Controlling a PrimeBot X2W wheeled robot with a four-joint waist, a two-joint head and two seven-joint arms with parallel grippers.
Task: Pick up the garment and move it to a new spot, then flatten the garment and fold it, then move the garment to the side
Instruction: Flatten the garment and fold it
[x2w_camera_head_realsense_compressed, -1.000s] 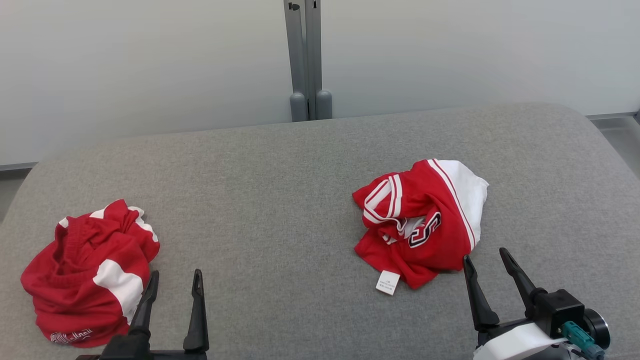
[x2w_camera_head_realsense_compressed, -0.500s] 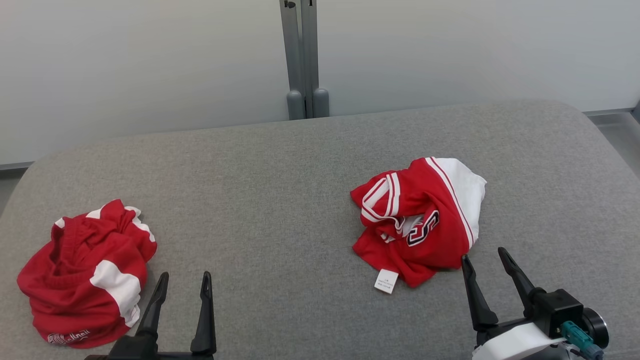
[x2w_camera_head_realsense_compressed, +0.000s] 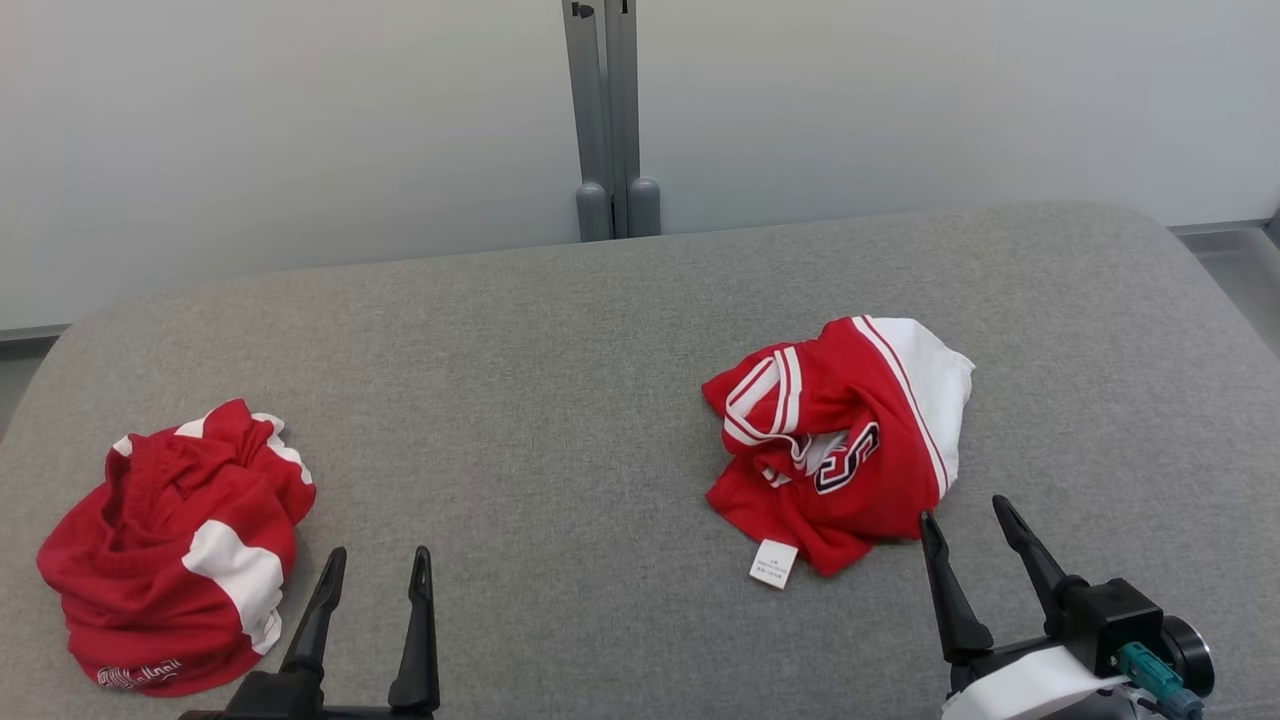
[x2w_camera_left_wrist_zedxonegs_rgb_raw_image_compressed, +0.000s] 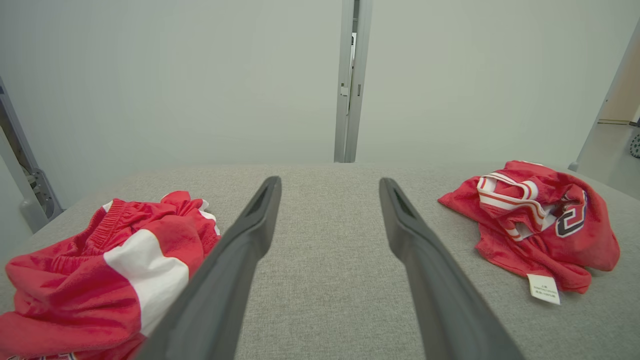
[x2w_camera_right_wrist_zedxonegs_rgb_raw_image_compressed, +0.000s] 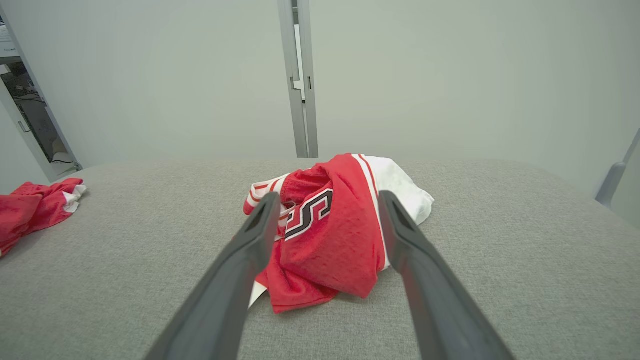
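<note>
Head view: I look down on a grey fabric-covered counter (x2w_camera_head_realsense_compressed: 560, 400). My left hand (x2w_camera_head_realsense_compressed: 380, 552) rises from the bottom edge at 7 o'clock, its two dark fingers spread wide and holding nothing. My right hand (x2w_camera_head_realsense_compressed: 962, 508) rises at 5 o'clock, also spread wide and empty. The garment (x2w_camera_head_realsense_compressed: 840, 440), a crumpled red piece with white panels, striped trim and a dark numeral, lies on the counter at 4 o'clock from the middle. It is at 11 o'clock of my right fingertips and very near them; I cannot tell whether they touch. A small white label (x2w_camera_head_realsense_compressed: 773, 564) sticks out at its 7 o'clock edge. A second garment (x2w_camera_head_realsense_compressed: 170, 545), red and white and bunched, lies at 8 o'clock, just beside my left hand. A grey post (x2w_camera_head_realsense_compressed: 608, 120) stands against the pale wall at 12 o'clock. In the right wrist view the garment shows between my spread fingers.
</note>
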